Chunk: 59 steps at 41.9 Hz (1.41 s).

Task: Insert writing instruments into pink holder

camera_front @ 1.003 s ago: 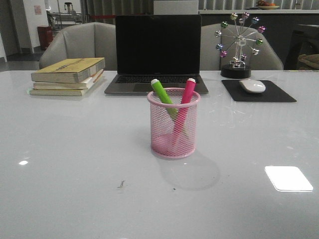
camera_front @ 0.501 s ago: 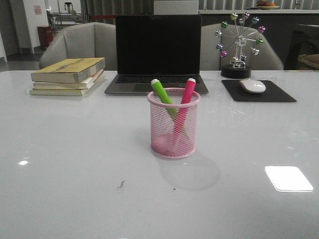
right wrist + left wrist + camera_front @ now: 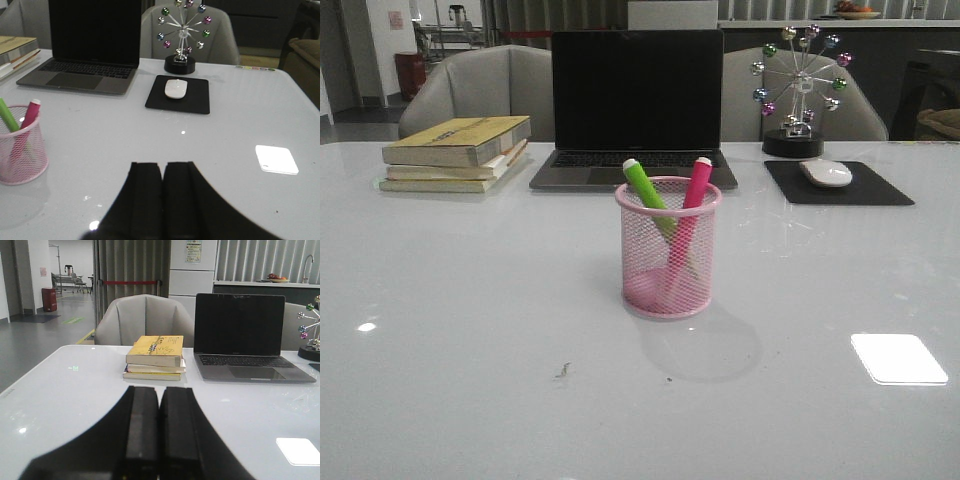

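Nearest in each wrist view, the left gripper [image 3: 159,432] and the right gripper [image 3: 163,200] show flat black fingers pressed together with no gap, holding nothing and hanging over bare glossy white table [image 3: 460,330]. In the front view, the pink holder [image 3: 668,248], a see-through wire-mesh cylinder with a thick rolled rim and solid base, stands upright at the table's middle. Both markers are inside it: the green marker [image 3: 645,186] leans toward 11 o'clock, the pink marker [image 3: 696,183] toward 1 o'clock, their shafts crossing behind the mesh and their pale caps rising above the rim. Farther back, at 12 o'clock from the cup, sits an open grey laptop [image 3: 636,108] with a dark screen. At 10 o'clock lies a stack of books [image 3: 458,151], yellow-covered on top. At 2 o'clock a smooth white mouse [image 3: 826,172] rests on a black mat [image 3: 837,184], and behind it stands a ferris-wheel ornament [image 3: 801,86] with shiny coloured balls on thin spokes.
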Available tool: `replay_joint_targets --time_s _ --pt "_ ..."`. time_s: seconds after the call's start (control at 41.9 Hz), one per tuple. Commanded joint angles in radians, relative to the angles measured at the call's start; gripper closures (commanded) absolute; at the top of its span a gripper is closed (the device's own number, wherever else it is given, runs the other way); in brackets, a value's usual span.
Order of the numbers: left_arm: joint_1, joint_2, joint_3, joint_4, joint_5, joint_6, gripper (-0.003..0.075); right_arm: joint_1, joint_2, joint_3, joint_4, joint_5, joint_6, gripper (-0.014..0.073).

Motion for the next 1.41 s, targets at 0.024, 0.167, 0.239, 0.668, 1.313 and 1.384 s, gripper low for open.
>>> replay_joint_targets --time_s 0.024,0.167,0.239,0.668,1.313,1.384 --pt "-0.006 -0.021 0.004 -0.007 -0.091 -0.001 0.0629 -0.044 -0.060 0.076 0.018 -0.184 -0.008 0.0539" --pt "-0.006 -0.021 0.004 -0.007 -0.091 -0.001 0.0629 -0.068 -0.111 0.186 0.037 -0.294 -0.008 0.0539" --pt "-0.006 -0.021 0.004 -0.007 -0.091 -0.001 0.0629 -0.069 -0.109 0.244 0.037 -0.400 -0.008 0.0539" --pt "-0.006 -0.020 0.004 -0.007 -0.091 -0.001 0.0629 -0.069 -0.109 0.239 0.055 -0.389 -0.008 0.0539" --pt "-0.006 -0.020 0.004 -0.007 -0.091 -0.001 0.0629 -0.069 -0.109 0.239 0.055 -0.386 -0.008 0.0539" --pt "-0.006 -0.020 0.004 -0.007 -0.091 -0.001 0.0629 -0.069 -0.109 0.239 0.055 -0.386 -0.008 0.0539"
